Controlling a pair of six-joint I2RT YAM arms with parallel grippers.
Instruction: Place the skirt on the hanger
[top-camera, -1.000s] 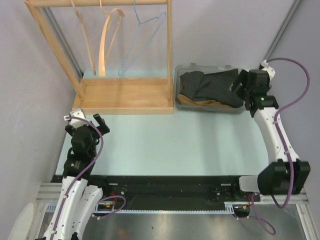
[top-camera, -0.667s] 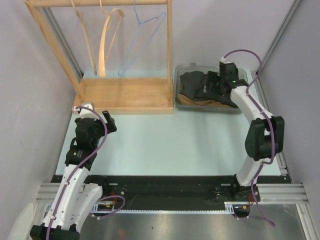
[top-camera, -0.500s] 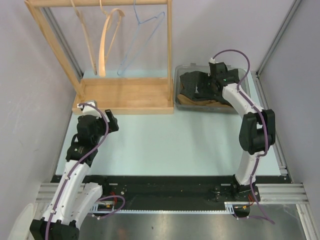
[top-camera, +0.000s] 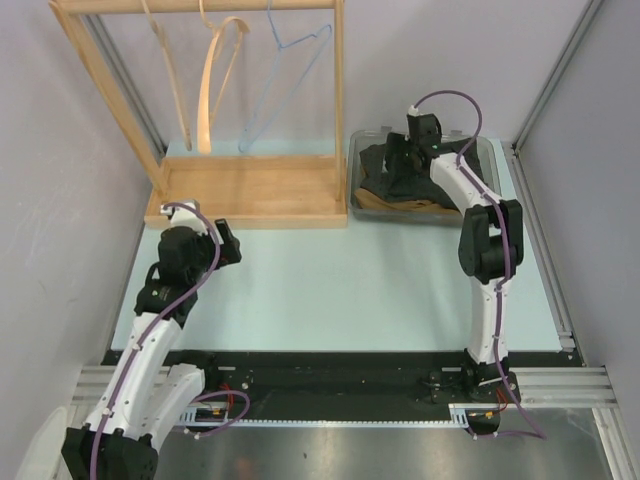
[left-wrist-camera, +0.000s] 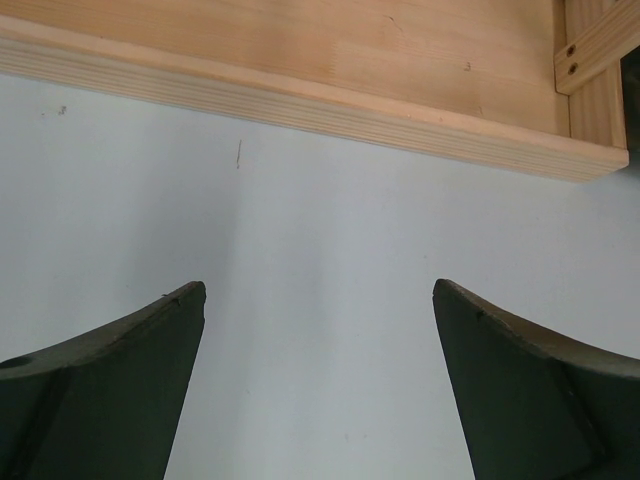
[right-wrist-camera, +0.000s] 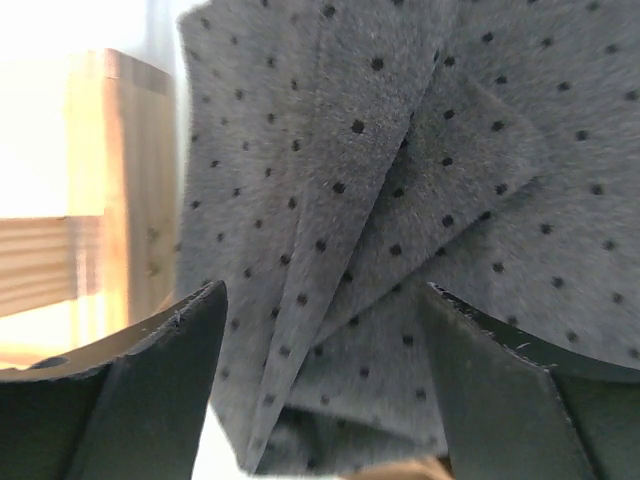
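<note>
- Right now the right pincer hangs over the skirt. Its jaws are apart and the grey, black-dotted cloth fills the gap between them, but the fingers do not pinch the fabric.
- The skirt lies crumpled in the clear bin at the far right of the surface. It sits on top of a tan garment that peeks out at the bin's near-left side.
- The left pincer stands wide with nothing in it, well above bare surface just in front of the base of the wooden rack.
- From the rack's top rail hang wooden hangers and a blue wire hanger, all well apart from the skirt.
- Rack and bin sit side by side, with the bin's left wall just beside the rack's right post.
</note>
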